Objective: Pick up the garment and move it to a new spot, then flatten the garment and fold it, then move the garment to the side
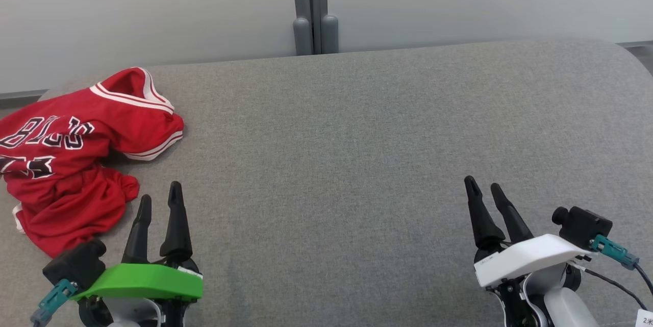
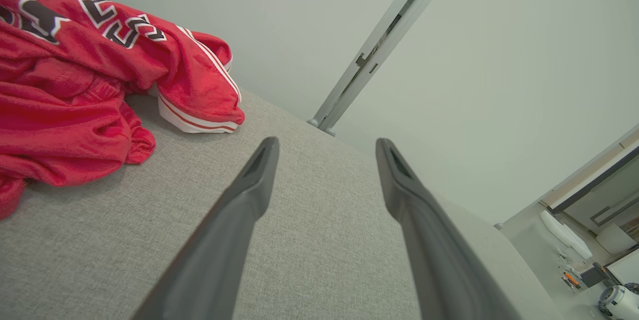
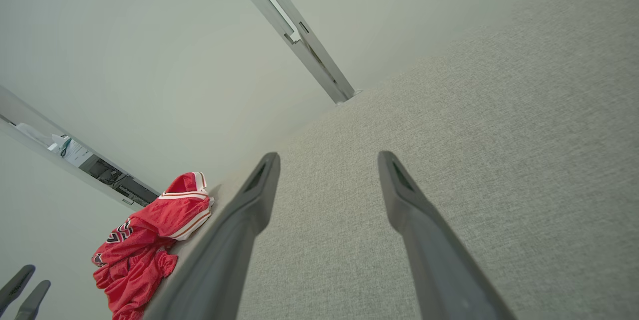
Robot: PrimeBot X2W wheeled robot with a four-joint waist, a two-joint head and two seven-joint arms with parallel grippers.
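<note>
The red jersey [image 1: 76, 148] lies crumpled at the far left edge of the grey cushion [image 1: 357, 128]. My left gripper [image 1: 160, 190] hovers just beside it, fingers apart and empty. My right gripper [image 1: 481, 182], fingers also spread, is well apart from it.

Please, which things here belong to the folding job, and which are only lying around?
For the job: red jersey, crumpled; left claw, open; right claw, open; grey surface beneath.
Just around: grey post; pale wall.
</note>
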